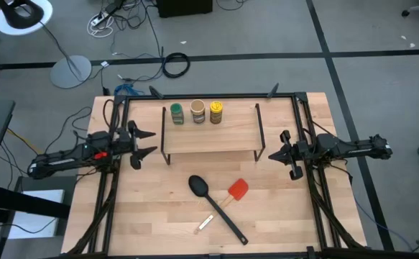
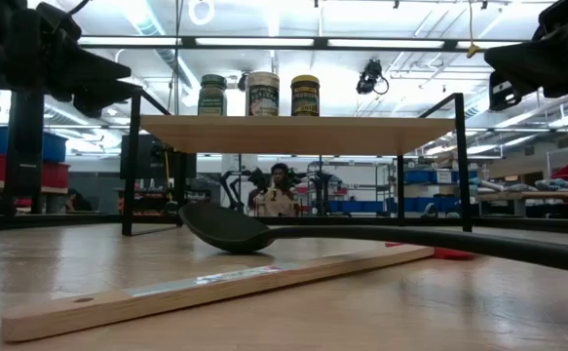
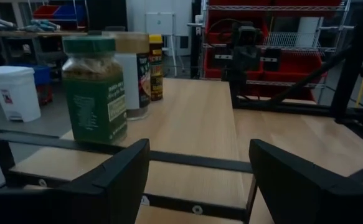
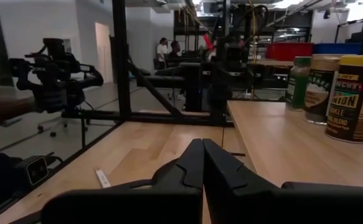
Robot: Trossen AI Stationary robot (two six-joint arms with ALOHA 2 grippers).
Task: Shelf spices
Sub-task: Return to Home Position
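Note:
Three spice jars stand upright in a row on the far part of the shelf's wooden top [image 1: 210,132]: the green-topped jar [image 1: 177,114], the tan jar [image 1: 198,111] and the yellow jar [image 1: 215,112]. In the left wrist view the green-topped jar [image 3: 94,88] is nearest, with the tan jar [image 3: 133,74] and yellow jar [image 3: 155,66] behind it. My left gripper [image 1: 146,143] hovers open just off the shelf's left end. My right gripper [image 1: 272,155] hangs shut off the shelf's right end, touching nothing.
A black spoon [image 1: 216,207] and a red spatula [image 1: 236,191] lie on the table in front of the shelf. A black metal frame [image 1: 297,115] runs along the table's sides. People show in the room beyond [image 2: 279,190].

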